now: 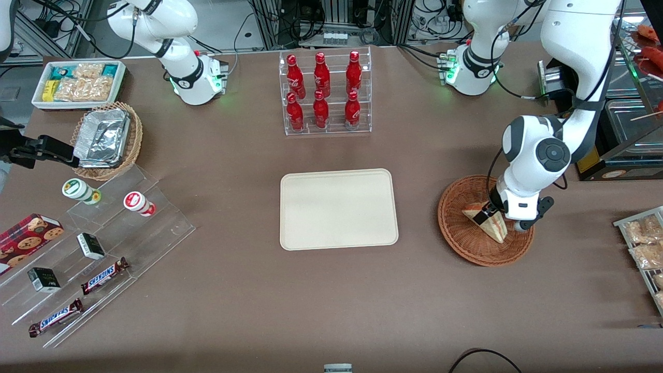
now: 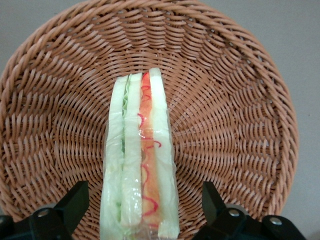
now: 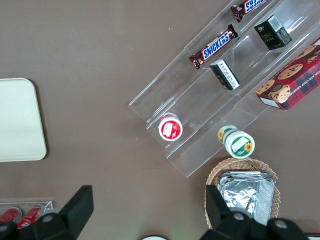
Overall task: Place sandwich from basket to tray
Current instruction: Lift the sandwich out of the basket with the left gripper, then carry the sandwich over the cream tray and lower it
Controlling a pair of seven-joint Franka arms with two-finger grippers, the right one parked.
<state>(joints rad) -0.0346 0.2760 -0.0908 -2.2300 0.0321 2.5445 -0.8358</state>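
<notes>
Two fingers [image 2: 75,202] of the gripper [image 1: 492,213] stand apart astride the sandwich [image 2: 140,160] lying in the basket [image 2: 235,115], seemingly not yet touching, so the grasp is in hand; next: close, lift, carry toward the tray [image 1: 338,209].

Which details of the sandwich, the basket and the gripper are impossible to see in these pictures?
- Front view: the arm's wrist covers part of the basket and the sandwich where the gripper sits.
- Left wrist view: the sandwich is cut off by the picture edge, so its full shape is unseen.
- Left wrist view: the open fingers flank the sandwich without visible contact.
</notes>
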